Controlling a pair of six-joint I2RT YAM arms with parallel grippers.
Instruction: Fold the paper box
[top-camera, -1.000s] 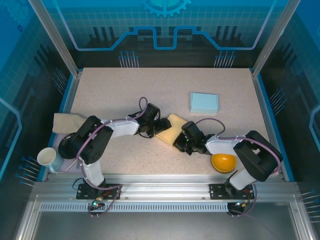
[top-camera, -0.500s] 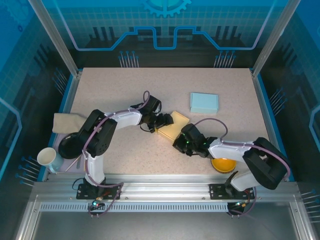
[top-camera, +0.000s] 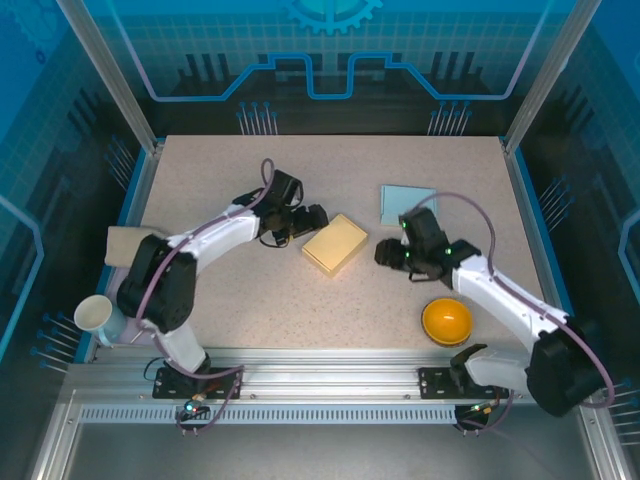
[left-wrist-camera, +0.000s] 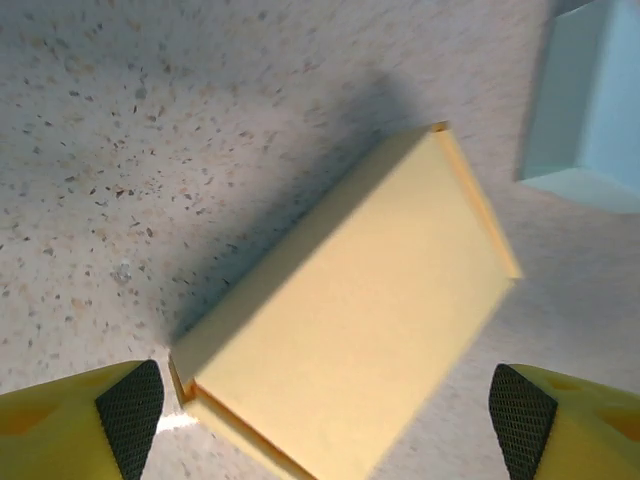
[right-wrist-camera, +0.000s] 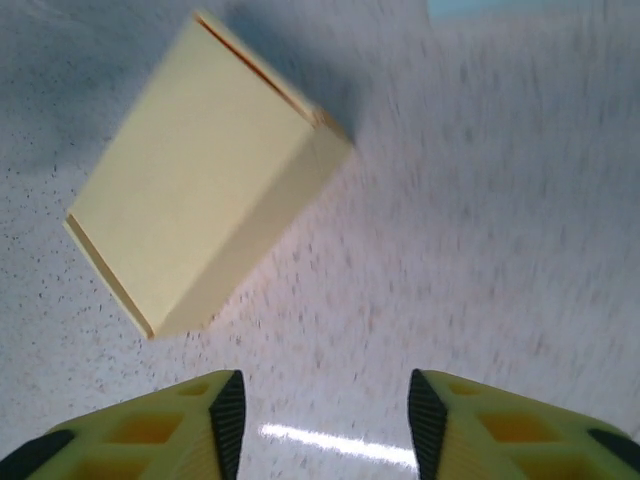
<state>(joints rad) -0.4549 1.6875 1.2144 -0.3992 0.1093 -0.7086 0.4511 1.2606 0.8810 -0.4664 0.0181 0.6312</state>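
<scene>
Status: pale-yellow rectangular paper box (top-camera: 335, 245) looks folded shut, lying loose on the speckled beige tabletop (top-camera: 220, 170) between the two sets of fingers, nobody gripping it.

Left gripper (top-camera: 315, 217) is spread wide and holds nothing. The box is just ahead of its pads (left-wrist-camera: 125, 405), with its near corner right beside one pad. Right gripper (top-camera: 383, 255) is partly apart and also holds nothing. The box sits ahead and left of its fingertips, with a clear gap. Risks, my read: a thin seam shows along the lid edge and nothing pins it, so paper spring could pop it up. An approach that clips a corner would likely skate the light box across the smooth top, maybe toward the light-blue flat box (top-camera: 408, 200), since nothing braces the far side.
</scene>
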